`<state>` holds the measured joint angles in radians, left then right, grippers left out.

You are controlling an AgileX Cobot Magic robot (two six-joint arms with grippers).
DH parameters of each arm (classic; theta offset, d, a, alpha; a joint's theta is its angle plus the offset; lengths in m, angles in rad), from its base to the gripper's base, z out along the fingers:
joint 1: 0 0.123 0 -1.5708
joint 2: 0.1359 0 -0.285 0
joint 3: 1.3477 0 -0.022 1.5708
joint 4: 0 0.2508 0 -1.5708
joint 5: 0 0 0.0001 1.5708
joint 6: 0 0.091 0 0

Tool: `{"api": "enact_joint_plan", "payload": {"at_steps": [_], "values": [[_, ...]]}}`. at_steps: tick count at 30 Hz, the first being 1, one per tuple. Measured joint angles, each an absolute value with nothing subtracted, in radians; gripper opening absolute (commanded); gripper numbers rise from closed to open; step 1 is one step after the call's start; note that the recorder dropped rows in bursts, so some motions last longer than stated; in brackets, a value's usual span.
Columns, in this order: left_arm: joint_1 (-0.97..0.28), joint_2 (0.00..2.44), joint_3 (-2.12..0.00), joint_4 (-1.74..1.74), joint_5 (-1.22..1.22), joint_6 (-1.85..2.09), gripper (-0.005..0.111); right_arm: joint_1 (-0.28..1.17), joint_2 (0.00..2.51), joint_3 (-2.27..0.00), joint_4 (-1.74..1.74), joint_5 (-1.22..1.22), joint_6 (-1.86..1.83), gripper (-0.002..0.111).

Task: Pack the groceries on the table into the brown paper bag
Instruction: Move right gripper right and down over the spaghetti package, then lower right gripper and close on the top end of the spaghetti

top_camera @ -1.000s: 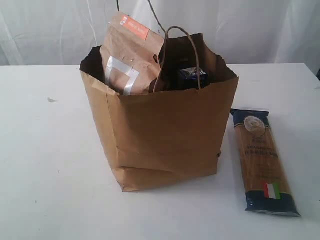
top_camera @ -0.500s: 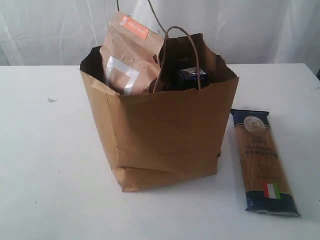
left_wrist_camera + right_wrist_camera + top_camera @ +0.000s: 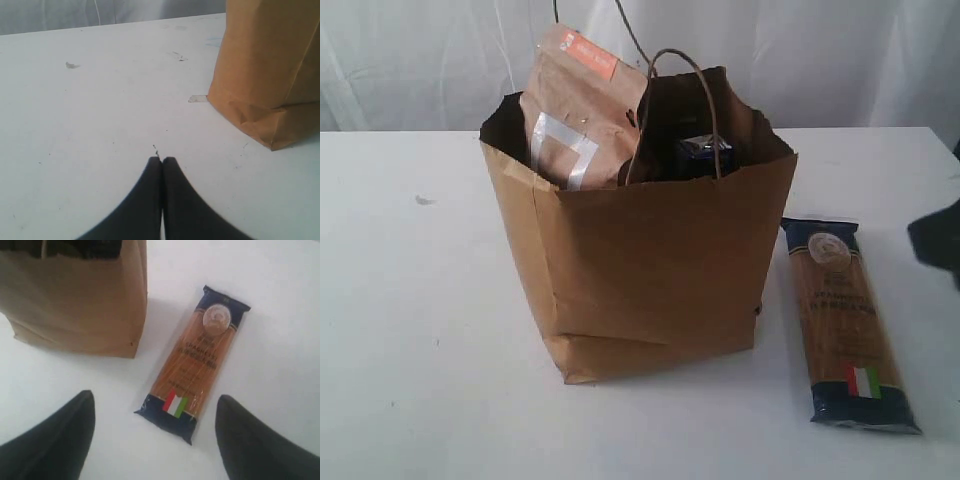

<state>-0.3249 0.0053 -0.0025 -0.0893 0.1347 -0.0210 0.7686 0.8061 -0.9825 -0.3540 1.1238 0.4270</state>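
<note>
The brown paper bag [image 3: 650,270] stands upright in the middle of the white table [image 3: 410,330]. Out of its top sticks a brown pouch with an orange label [image 3: 582,110], and a dark blue item [image 3: 705,152] shows beside it. The spaghetti pack [image 3: 845,320] lies flat on the table right of the bag. My right gripper [image 3: 155,405] hovers open above the pack's flag end [image 3: 176,405], holding nothing; the pack [image 3: 200,350] lies between and beyond its fingers. My left gripper [image 3: 162,160] is shut and empty, low over the table near the bag's bottom corner [image 3: 265,125].
A dark blurred part of my right arm [image 3: 938,240] shows at the right edge of the exterior view. White curtain [image 3: 420,60] hangs behind the table. Small marks [image 3: 72,65] and a tape scrap [image 3: 198,98] dot the tabletop. The bag's cord handles [image 3: 685,100] stand up.
A dark blurred part of my right arm has come into the exterior view at its right edge. The bag, pouch and spaghetti pack have not moved.
</note>
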Motion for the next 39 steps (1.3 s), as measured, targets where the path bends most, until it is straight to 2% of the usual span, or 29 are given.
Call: {"api": "enact_joint_plan", "payload": {"at_steps": [7, 20, 25, 34, 39], "values": [[-0.325, 0.005, -0.003, -0.089, 0.135, -0.021, 0.000, 0.722, 0.806, -0.813, -0.365, 0.943, 0.564, 0.064], [-0.325, 0.005, -0.003, -0.089, 0.135, -0.021, 0.000, 0.561, 0.819, -0.746, -0.386, 0.877, 0.715, 0.064], [-0.325, 0.005, -0.003, -0.089, 0.135, -0.021, 0.000, 0.468, 0.882, -0.746, -0.266, 0.877, 0.557, 0.065], [-0.325, 0.005, -0.003, -0.089, 0.135, -0.021, 0.000, 0.230, 1.095, -0.746, -0.052, 0.779, 0.253, 0.076], [-0.325, 0.005, -0.003, -0.089, 0.135, -0.021, 0.000, 0.193, 1.197, -0.748, -0.046, 0.678, 0.238, 0.077]]}}
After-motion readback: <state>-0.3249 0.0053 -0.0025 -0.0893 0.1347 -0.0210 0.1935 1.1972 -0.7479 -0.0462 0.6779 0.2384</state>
